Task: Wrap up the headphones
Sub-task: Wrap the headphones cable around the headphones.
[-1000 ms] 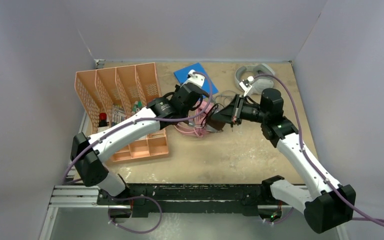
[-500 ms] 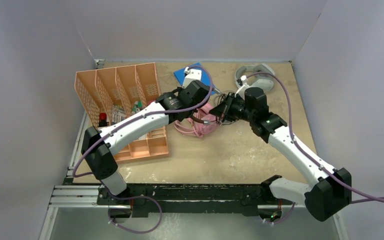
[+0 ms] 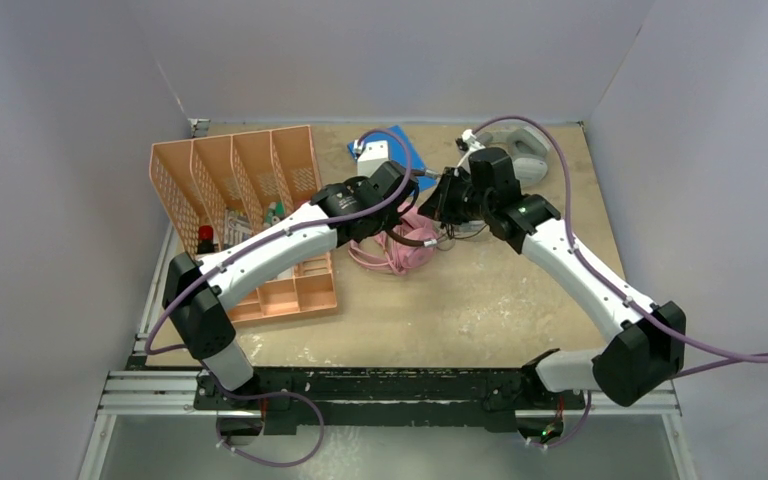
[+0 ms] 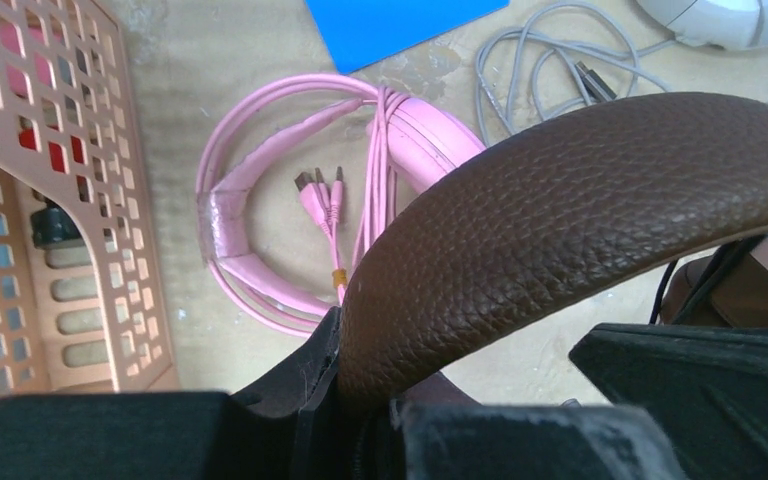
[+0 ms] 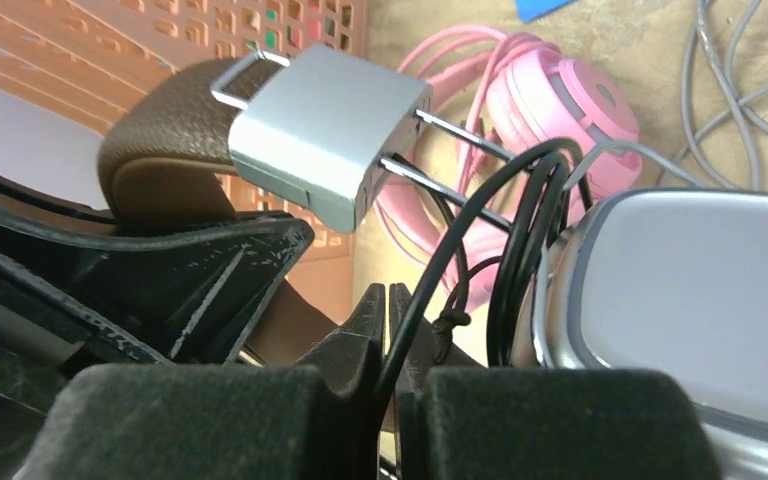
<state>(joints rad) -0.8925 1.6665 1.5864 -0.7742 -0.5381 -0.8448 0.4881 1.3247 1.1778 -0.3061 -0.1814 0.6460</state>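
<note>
Three headsets. The pink headset (image 4: 430, 140) lies cable-wound on the table (image 3: 480, 300). The brown-and-silver headset (image 4: 580, 190) has its headband clamped in the left gripper (image 4: 355, 400). The light-grey headset (image 3: 530, 163), seemingly at the far edge, sits half hidden behind the right arm. The right gripper (image 5: 390, 325) pinches the thin black cable (image 5: 520, 220). One orange rack (image 3: 250, 190) stands to the left.

We record black jaws on the left gripper (image 4: 380, 390) and the right gripper (image 5: 388, 330). Between the left jaws, the headband (image 4: 580, 190) is dark brown with a pebbled leather grain. Just above the right jaws its slider (image 5: 325, 135) is plain silver; the cable (image 5: 513, 250) between those jaws is black. Beyond the left jaws: a pink headset (image 4: 430, 135) with pink cord (image 4: 260, 100), a grey cord (image 4: 520, 60), a blue sheet (image 4: 400, 25), a perforated salmon tray (image 4: 110, 200), and a mottled tan table (image 4: 200, 50).
</note>
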